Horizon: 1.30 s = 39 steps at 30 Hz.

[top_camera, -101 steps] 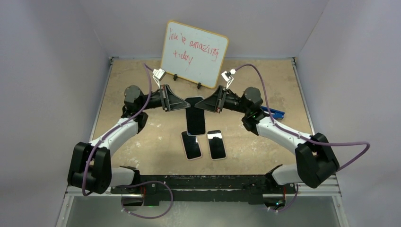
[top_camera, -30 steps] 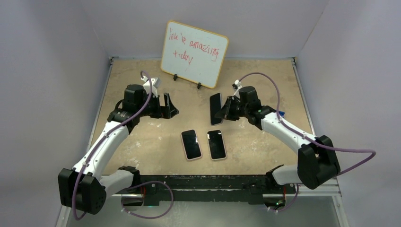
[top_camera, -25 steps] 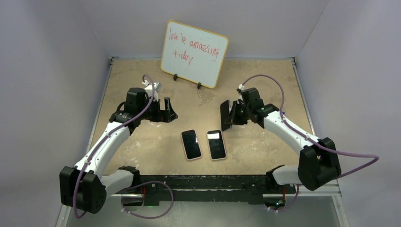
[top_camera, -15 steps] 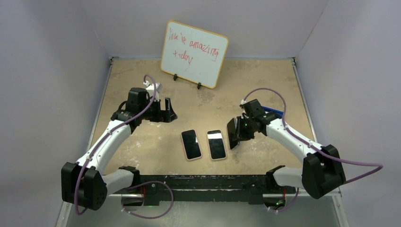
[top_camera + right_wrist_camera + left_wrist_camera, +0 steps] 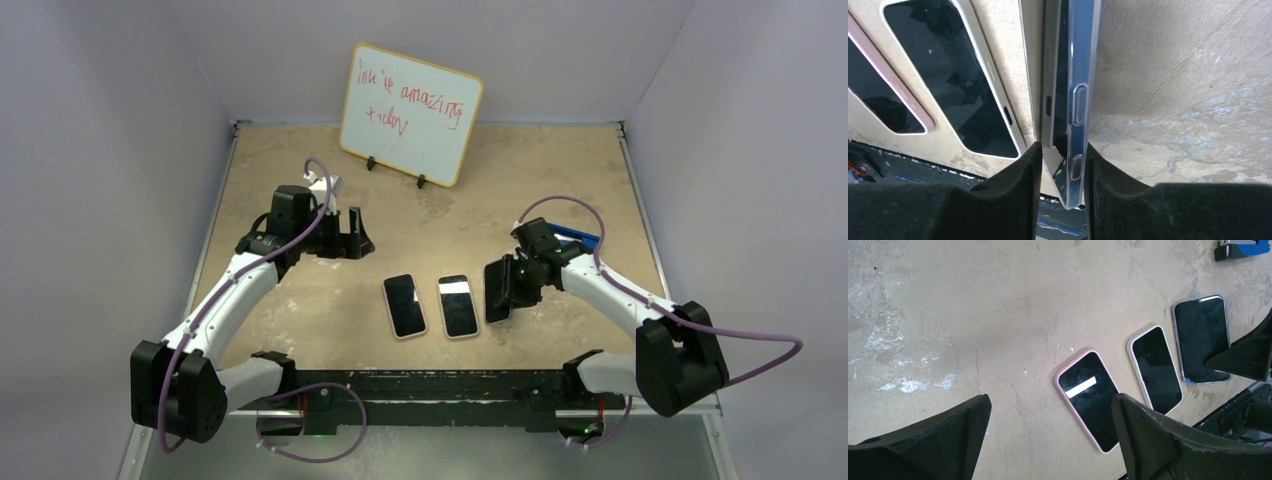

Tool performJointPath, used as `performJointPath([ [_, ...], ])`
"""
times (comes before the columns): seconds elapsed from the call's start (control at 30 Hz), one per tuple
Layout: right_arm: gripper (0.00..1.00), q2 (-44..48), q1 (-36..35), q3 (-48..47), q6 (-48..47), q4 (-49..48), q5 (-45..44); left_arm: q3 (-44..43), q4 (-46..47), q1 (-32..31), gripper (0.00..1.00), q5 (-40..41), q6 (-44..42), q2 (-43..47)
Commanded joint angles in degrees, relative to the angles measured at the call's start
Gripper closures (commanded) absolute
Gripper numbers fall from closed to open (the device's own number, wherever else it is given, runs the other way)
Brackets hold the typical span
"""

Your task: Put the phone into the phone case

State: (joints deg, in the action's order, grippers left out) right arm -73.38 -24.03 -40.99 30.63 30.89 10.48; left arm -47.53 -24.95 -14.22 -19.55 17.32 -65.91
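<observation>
A dark phone sits inside a clear phone case and stands tilted on its long edge at the right end of a row, its screen turned toward the other phones. My right gripper straddles its near end. The right finger touches the case, and a gap shows between the left finger and the screen. In the top view that gripper is low over the cased phone. My left gripper hangs open and empty, left of the row.
Two more phones lie flat, screens up: one in a pink case and one in a white case. A whiteboard stands at the back. A blue object lies behind the right arm.
My right gripper carried the cased phone from the back centre down to the right end of the row, and its jaws have begun to part. The left arm drew back to the left.
</observation>
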Motion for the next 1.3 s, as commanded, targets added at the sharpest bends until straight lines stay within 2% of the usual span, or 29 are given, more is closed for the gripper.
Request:
performJointPath([
  [0.0,0.61,1.7,0.4,-0.5,0.5,2.1,-3.5,-0.7,1.0,0.2,0.04,-0.2,-0.6,0.4],
  [0.27,0.42,5.4,0.5,-1.7,0.9,5.3,-7.9,-1.0,0.6,0.2,0.05,-0.8,0.5,1.1],
  [0.53,0.02,11.1,0.5,-6.5,-0.3,6.7,-7.8,-2.2,1.1,0.2,0.04,-2.4,3.6,3.9],
  [0.7,0.01,17.0,0.5,-9.6,-1.2,5.7,-7.8,-4.6,1.6,0.2,0.04,-4.4,5.3,5.9],
  [1.07,0.01,29.7,0.4,-14.5,0.4,1.9,-12.1,-17.4,-1.5,0.2,0.03,-5.4,8.4,7.0],
  [1.27,0.01,35.4,0.4,-16.2,1.7,0.1,-13.0,-15.4,5.3,0.2,0.04,-5.1,11.8,12.5],
])
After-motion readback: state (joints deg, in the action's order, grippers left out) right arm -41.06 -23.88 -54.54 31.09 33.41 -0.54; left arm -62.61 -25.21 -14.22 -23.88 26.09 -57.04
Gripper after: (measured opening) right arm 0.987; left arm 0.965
